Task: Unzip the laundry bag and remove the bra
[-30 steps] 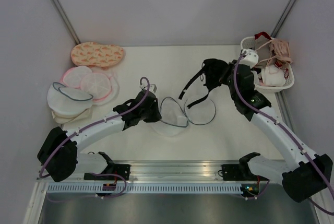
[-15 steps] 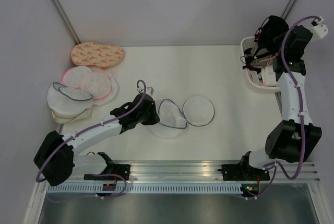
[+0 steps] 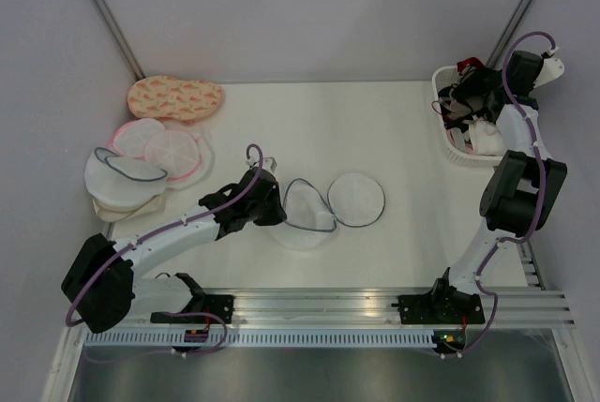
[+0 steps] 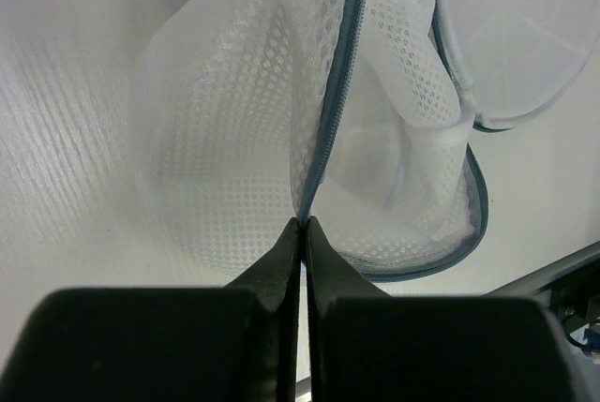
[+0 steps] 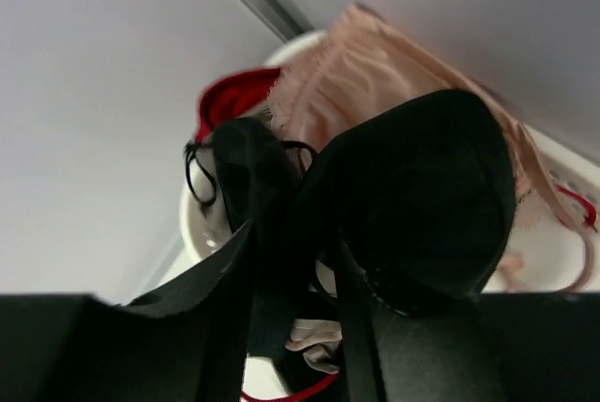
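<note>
Along the left wall I have little room: the orange patterned bag (image 3: 175,97) lies at the far edge, the pink-rimmed round bags (image 3: 161,146) overlap just in front of it, and a stack of white bags (image 3: 120,182) sits nearest the wall. The left gripper (image 4: 302,231) is low near the middle of the table (image 3: 403,130), its fingers pressed together on the grey-blue zipper rim of the laundry bag (image 4: 234,130). The bag is unzipped and lies open, and the pinched side of its soft white honeycomb mesh is pulled up in a fold. Its round flap (image 3: 357,198) lies flat beside it on the right, joined by the curving zipper. From there to the right edge the tabletop is bare white. At the far right corner the white basket (image 3: 457,152) sits against the wall and the corner post. The right gripper (image 3: 480,85) is over it with the black bra (image 5: 422,186), whose smooth rounded cup and straps hang right in front of the wrist camera, above a beige lace-edged bra (image 5: 375,65) and something red (image 5: 230,102). Black fabric against black fingers: that gripper is partly open, not clamped on the bra. The basket's contents are a tangle that I cannot sort out from above.
</note>
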{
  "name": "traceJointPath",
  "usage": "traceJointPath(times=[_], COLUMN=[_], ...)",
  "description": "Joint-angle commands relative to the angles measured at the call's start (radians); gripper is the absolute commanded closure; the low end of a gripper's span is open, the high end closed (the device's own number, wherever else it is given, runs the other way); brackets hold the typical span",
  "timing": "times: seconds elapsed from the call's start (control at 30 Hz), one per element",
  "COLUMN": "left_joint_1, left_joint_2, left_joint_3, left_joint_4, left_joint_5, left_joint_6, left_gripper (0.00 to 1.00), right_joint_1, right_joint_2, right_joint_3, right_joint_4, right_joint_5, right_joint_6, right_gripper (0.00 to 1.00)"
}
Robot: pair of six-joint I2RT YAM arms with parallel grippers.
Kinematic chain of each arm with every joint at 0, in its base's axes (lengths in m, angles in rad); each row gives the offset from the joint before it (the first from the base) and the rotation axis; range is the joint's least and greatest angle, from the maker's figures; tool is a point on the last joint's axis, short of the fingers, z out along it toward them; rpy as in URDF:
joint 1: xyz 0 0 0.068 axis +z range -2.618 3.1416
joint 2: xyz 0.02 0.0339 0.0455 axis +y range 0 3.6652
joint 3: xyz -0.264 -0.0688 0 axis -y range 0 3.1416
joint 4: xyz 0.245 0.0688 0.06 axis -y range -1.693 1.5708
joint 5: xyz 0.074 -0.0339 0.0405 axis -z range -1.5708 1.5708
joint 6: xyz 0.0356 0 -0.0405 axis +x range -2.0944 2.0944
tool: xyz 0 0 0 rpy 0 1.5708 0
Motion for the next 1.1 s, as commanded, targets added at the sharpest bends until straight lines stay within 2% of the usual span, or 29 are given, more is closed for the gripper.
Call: traceJointPath(times=[0.0, 0.1, 0.17, 0.3, 0.4, 0.57, 0.67, 0.7, 0.83, 0.9, 0.93, 0.97, 1.07], left_joint_1=[0.001, 0.001, 0.001, 0.0, 0.0, 0.0, 0.0, 0.001, 0.003, 0.001, 0.001, 0.001, 0.001], left_joint_2=[0.001, 0.001, 0.001, 0.001, -0.002, -0.027, -0.057, -0.066, -0.108, -0.145, -0.16, -0.174, -0.237], left_joint_3=[0.045, 0.043, 0.039, 0.024, 0.013, -0.002, -0.016, -0.022, -0.044, -0.061, -0.068, -0.084, -0.111], left_joint_4=[-0.005, -0.002, 0.005, 0.03, 0.053, 0.074, 0.099, 0.11, 0.131, 0.14, 0.14, 0.142, 0.145], left_joint_5=[0.03, 0.032, 0.038, 0.052, 0.06, 0.086, 0.086, 0.086, 0.095, 0.098, 0.092, 0.089, 0.075], left_joint_6=[-0.024, -0.03, -0.033, -0.044, -0.048, -0.056, -0.058, -0.059, -0.073, -0.079, -0.085, -0.093, -0.113], left_gripper=[0.98, 0.98, 0.98, 0.98, 0.98, 0.98, 0.98, 0.98, 0.98, 0.69, 0.54, 0.29, 0.08], right_joint_1=[0.0, 0.001, 0.01, 0.039, 0.065, 0.104, 0.165, 0.182, 0.286, 0.38, 0.41, 0.459, 0.515], right_joint_2=[-0.03, -0.152, -0.22, -0.411, -0.491, -0.648, -0.798, -0.874, -1.034, -1.119, -1.145, -1.186, -1.24], right_joint_3=[0.008, -0.092, -0.142, -0.216, -0.248, -0.345, -0.469, -0.515, -0.742, -0.807, -0.86, -0.882, -0.963], right_joint_4=[-0.018, 0.022, 0.007, -0.085, -0.159, -0.191, -0.168, -0.123, -0.118, -0.131, -0.141, -0.148, -0.141], right_joint_5=[-0.031, -0.041, -0.04, -0.031, -0.028, -0.109, -0.242, -0.375, -0.52, -0.528, -0.537, -0.548, -0.627], right_joint_6=[0.014, 0.023, 0.015, -0.011, -0.032, -0.066, -0.112, -0.115, -0.108, -0.111, -0.114, -0.108, -0.086], right_gripper=[0.5, 0.38, 0.35, 0.27, 0.21, 0.18, 0.18, 0.18, 0.15, 0.11, 0.06, 0.02, 0.02])
